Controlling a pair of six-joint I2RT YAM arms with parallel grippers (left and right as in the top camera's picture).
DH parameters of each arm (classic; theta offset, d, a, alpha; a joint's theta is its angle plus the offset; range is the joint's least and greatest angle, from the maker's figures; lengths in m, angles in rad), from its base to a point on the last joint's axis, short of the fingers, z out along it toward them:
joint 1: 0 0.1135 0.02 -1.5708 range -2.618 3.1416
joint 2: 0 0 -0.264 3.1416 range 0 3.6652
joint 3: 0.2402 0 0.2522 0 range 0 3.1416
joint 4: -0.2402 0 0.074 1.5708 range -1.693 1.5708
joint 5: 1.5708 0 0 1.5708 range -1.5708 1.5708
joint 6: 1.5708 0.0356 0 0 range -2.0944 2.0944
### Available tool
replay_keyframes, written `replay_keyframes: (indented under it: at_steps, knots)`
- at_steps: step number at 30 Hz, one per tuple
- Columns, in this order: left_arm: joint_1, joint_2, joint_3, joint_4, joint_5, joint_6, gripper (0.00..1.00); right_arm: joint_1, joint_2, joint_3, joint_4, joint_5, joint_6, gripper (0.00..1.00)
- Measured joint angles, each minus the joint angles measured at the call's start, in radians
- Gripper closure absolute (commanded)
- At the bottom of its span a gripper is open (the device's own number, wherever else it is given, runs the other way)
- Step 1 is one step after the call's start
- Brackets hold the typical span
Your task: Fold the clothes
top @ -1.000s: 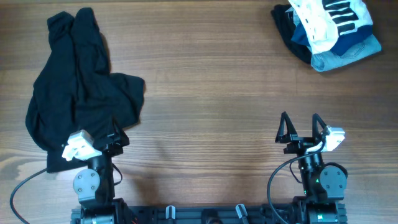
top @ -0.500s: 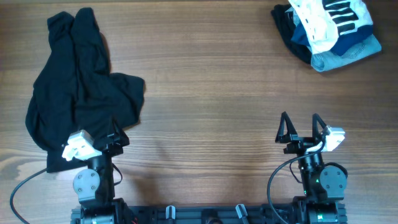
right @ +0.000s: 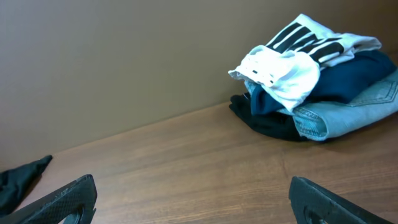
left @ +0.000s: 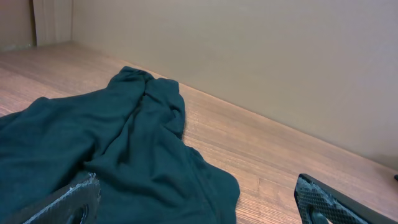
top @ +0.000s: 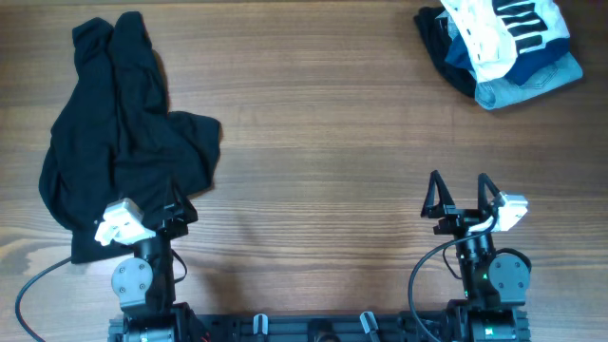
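Observation:
The black garment [top: 119,147] lies crumpled on the left of the wooden table, a narrow part reaching to the far left. It fills the left half of the left wrist view [left: 106,155]; its tip shows at the left edge of the right wrist view [right: 18,174]. My left gripper [top: 161,211] is open at the garment's near edge, fingers apart over the cloth [left: 193,202], holding nothing. My right gripper [top: 459,190] is open and empty over bare wood at the near right [right: 193,196].
A pile of other clothes sits at the far right: a white garment with black stripes [top: 499,28] on a dark blue piece and light-blue denim [top: 532,81], also in the right wrist view [right: 311,81]. A plain wall rises behind the table.

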Motion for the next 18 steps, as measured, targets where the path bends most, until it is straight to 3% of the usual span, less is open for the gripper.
replay_keyframes:
  at_steps: [4,11,15,18]
  knots:
    - [0.000,0.000,0.000,0.016,0.022,-0.001,0.00,0.000,0.000,0.000,0.042,-0.020,-0.005,0.00]
    - [0.000,0.008,0.016,-0.019,0.184,-0.008,0.00,0.000,0.079,0.041,0.077,-0.087,-0.055,0.00]
    - [0.000,0.113,0.151,-0.138,0.219,-0.014,0.00,0.000,0.305,0.185,0.078,-0.115,-0.074,0.00]
    - [0.000,0.291,0.344,-0.251,0.231,-0.013,0.00,0.001,0.554,0.366,0.068,-0.186,-0.102,0.00]
